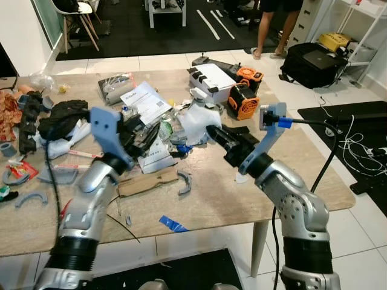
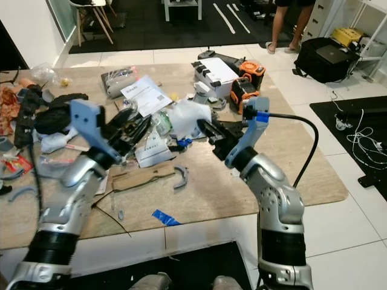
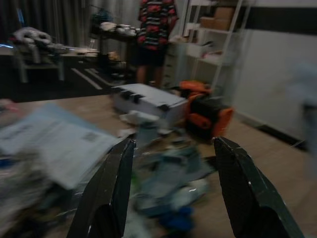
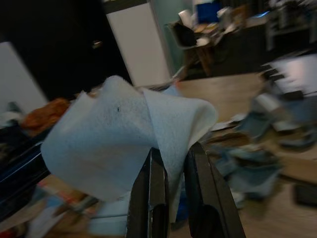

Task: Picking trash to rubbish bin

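Observation:
A crumpled white tissue is lifted just above the cluttered wooden table, with my right gripper shut on its edge. In the right wrist view the tissue bulges out above the two closed fingers. My left gripper hovers open over the litter pile at the table's middle left, a short way left of the tissue. In the left wrist view its fingers stand wide apart with nothing between them, facing blurred scraps.
A white box and orange tools stand at the table's far side. A printed sheet, cardboard strip and blue tape lie about. A black bag and a person's legs are beyond.

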Available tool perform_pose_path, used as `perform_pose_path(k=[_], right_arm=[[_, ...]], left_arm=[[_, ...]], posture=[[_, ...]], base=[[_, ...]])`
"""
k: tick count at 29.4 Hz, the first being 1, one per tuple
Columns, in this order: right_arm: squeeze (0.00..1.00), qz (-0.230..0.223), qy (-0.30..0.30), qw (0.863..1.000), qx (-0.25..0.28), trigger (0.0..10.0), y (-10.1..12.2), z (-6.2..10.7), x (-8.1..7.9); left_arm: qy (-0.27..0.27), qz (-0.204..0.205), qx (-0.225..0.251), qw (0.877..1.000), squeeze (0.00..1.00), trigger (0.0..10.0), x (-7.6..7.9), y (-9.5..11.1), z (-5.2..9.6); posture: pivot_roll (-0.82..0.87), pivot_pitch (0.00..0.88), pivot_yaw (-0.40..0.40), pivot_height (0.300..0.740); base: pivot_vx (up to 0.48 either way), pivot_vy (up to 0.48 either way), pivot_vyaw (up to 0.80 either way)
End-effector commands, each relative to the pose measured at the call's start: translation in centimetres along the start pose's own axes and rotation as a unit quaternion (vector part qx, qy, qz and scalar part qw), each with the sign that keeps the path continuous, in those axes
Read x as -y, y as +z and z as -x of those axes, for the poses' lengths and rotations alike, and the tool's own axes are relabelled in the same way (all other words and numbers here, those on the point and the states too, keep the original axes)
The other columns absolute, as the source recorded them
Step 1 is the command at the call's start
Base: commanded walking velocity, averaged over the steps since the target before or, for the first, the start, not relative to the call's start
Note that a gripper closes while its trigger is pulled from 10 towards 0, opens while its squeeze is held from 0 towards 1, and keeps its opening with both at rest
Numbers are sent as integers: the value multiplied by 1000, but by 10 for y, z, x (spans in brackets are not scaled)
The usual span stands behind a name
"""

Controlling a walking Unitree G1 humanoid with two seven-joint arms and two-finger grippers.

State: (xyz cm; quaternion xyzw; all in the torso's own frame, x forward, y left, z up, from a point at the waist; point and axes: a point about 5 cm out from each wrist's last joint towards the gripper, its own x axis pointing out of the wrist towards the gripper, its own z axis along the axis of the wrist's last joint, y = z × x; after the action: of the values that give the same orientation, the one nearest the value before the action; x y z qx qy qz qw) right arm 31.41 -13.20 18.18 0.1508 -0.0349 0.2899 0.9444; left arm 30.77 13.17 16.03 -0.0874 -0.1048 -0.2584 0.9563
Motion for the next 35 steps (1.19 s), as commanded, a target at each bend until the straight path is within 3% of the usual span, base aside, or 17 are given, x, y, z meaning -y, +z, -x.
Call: perform_pose_path(k=[1,8,18,35], right_arm=[[0,3,-9,1000,-3,10000,-4,0,2],[0,58,-46,997,-9,10000,-8,0,10],[0,78,-53,996,-4,10000,-8,-5,13],[0,84,-53,995,0,10000,-10,-9,13]], left_arm=[[-26,0,-17,1000,0,10000,10,-6,-6],[-45,-13,-29,998,0,10000,10,-10,-11],[-80,-23,-41,996,0,10000,14,-13,-13],[-88,-30,-44,995,0,10000,13,-16,-10]], posture=[[-47,0,-20,740],[-62,0,-12,740],[-60,0,-13,740],[-63,0,-13,740]], base=[[0,0,0],[0,0,0],[-181,0,0],[-304,0,0]])
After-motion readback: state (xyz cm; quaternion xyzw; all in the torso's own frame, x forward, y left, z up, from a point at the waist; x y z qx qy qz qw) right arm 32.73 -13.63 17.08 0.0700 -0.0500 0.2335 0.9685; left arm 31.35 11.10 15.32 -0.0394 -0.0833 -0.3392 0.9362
